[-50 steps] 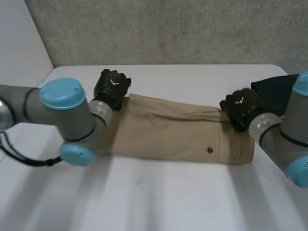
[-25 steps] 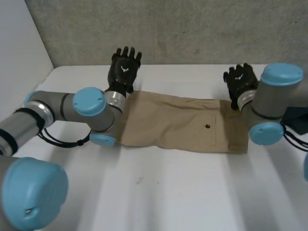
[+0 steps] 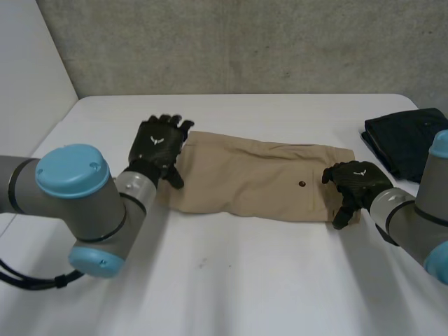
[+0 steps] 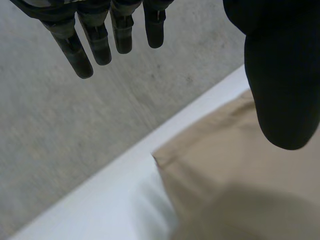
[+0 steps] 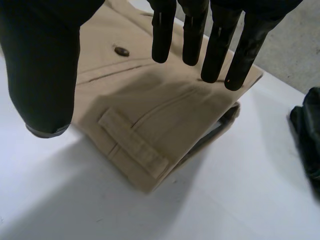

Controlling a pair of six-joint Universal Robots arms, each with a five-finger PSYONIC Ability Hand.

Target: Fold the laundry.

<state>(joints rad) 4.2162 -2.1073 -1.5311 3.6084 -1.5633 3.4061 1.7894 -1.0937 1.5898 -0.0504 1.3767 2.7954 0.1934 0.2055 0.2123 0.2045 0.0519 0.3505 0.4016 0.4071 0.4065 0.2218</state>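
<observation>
White table [image 3: 231, 280], grey wall [image 3: 245, 42] behind; tan pants [image 3: 245, 178] lie as a long folded strip across the table's far half, with a dark cloth [image 3: 402, 136] at the right edge. Both hands were raised past the pants' far edge half a second ago and have now dropped back to the ends. The left hand [image 3: 159, 143] is over the leg-end far corner, the right hand [image 3: 353, 183] over the waistband's near corner. Both are spread with fingers straight, pinching nothing. Lengthwise fold looks done; an end-to-end fold is likely next and needs fresh grips.

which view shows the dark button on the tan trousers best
Right wrist view: the small dark round button is clear on the tan cloth trousers by the right hand. Head view shows a dot; left wrist view, a trouser corner.
</observation>
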